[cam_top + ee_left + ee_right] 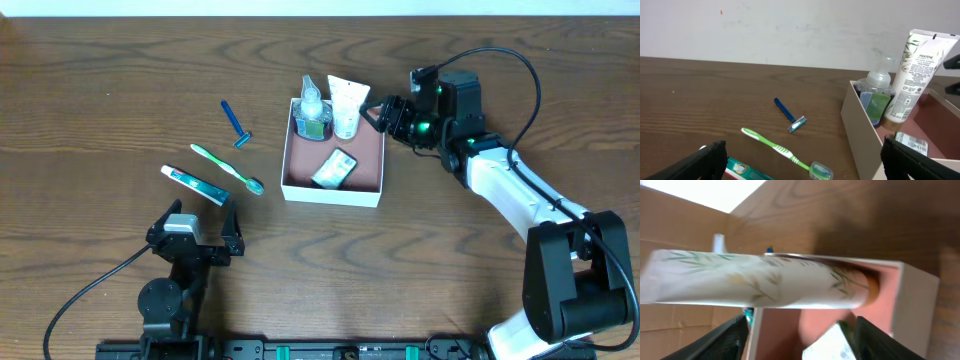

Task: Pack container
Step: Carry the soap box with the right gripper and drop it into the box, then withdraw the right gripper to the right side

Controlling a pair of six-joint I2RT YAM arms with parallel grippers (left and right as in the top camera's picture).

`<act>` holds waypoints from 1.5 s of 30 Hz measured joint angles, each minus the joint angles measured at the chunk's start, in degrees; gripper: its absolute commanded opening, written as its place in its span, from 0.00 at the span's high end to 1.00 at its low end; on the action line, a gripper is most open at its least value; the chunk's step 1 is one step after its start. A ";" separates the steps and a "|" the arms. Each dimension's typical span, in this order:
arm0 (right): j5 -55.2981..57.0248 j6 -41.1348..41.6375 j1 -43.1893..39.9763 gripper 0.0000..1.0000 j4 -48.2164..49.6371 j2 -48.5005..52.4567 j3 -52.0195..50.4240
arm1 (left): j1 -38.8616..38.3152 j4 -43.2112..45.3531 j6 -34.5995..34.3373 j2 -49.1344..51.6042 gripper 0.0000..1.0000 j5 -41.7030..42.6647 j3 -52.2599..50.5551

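Note:
The container (pixel 331 193), a shallow white box with a reddish floor, sits at the table's centre. A clear bottle (pixel 312 112) and a white tube (pixel 347 106) stand against its far wall, and a small packet (pixel 334 169) lies on the floor. My right gripper (pixel 384 116) hovers just right of the tube, open and apart from it. In the right wrist view the tube (pixel 765 280) stretches across beyond the open gripper (pixel 802 340), with the container's wall (pixel 916 300) to the right. My left gripper (pixel 201 236) rests near the front left, open and empty.
On the wood left of the container lie a blue razor (pixel 236 124), a green toothbrush (pixel 226 168) and a toothpaste tube (pixel 195 185). The left wrist view shows the toothbrush (pixel 785 152) and razor (pixel 790 116) ahead of the gripper (pixel 805 167), and the container's wall (pixel 865 131) at right.

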 measured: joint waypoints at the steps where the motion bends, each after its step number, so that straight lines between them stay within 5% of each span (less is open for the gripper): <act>1: -0.61 0.02 0.00 0.35 0.48 0.00 0.00 | 0.00 0.00 0.00 0.00 0.02 0.00 0.00; 10: -2.69 0.00 -1.53 0.35 -5.38 -1.18 0.00 | 0.00 0.00 0.00 0.00 0.02 0.02 0.00; 19: -1.46 -3.85 -13.55 0.22 -14.62 -12.70 -0.02 | 0.00 0.00 0.00 0.00 0.02 0.00 0.00; 29: 20.90 -9.25 -23.41 0.01 -32.41 -15.10 0.00 | 0.00 0.09 0.00 0.00 0.02 -0.46 0.00; 45: 40.92 -9.35 -25.00 0.01 -37.57 -15.10 0.00 | 0.00 -4.33 -3.06 0.68 0.02 -1.68 1.66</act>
